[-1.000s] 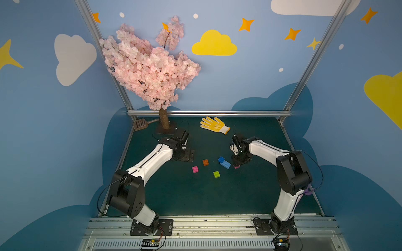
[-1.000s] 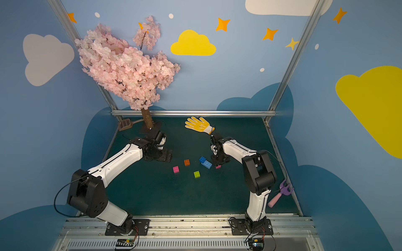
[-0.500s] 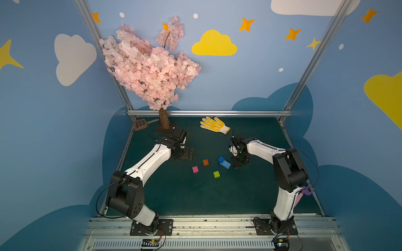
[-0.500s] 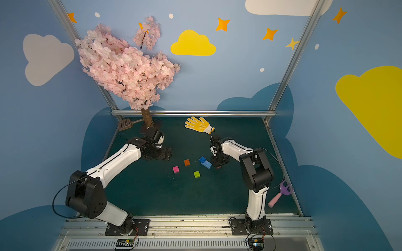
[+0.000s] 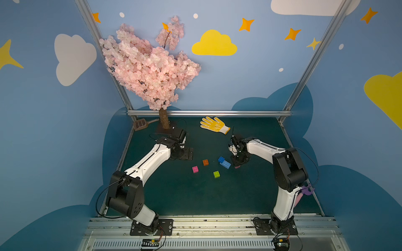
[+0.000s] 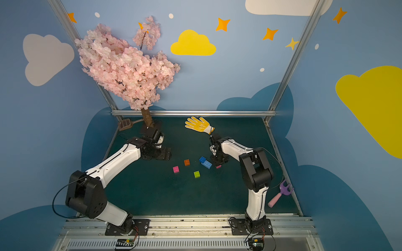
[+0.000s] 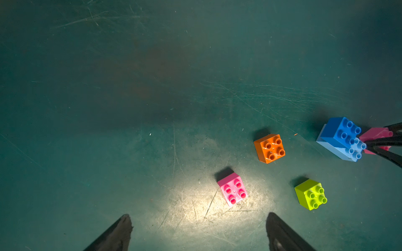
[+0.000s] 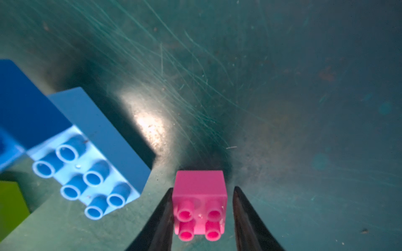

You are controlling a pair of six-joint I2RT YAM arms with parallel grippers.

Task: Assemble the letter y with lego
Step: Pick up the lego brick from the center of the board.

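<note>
Loose lego lies on the green mat in both top views: a pink brick (image 5: 195,169), an orange brick (image 5: 205,162), a lime green brick (image 5: 216,174), and a blue brick (image 5: 221,159) stacked on one end of a longer light-blue brick (image 5: 225,164). My right gripper (image 8: 203,188) straddles a second pink brick (image 8: 200,195) beside the light-blue one (image 8: 93,152). One finger touches it and the other stands a sliver off. My left gripper (image 7: 198,215) hangs wide open and empty, short of the first pink brick (image 7: 232,190). No letter y shape shows.
A yellow glove (image 5: 214,124) lies at the back of the mat. The cherry tree's trunk (image 5: 163,121) and a brown scoop (image 5: 141,124) stand at the back left. A pink-handled purple toy fork (image 6: 280,193) lies at the right edge.
The right gripper's jaws have narrowed around the pink brick. The left arm has barely moved and its jaws stay wide.
</note>
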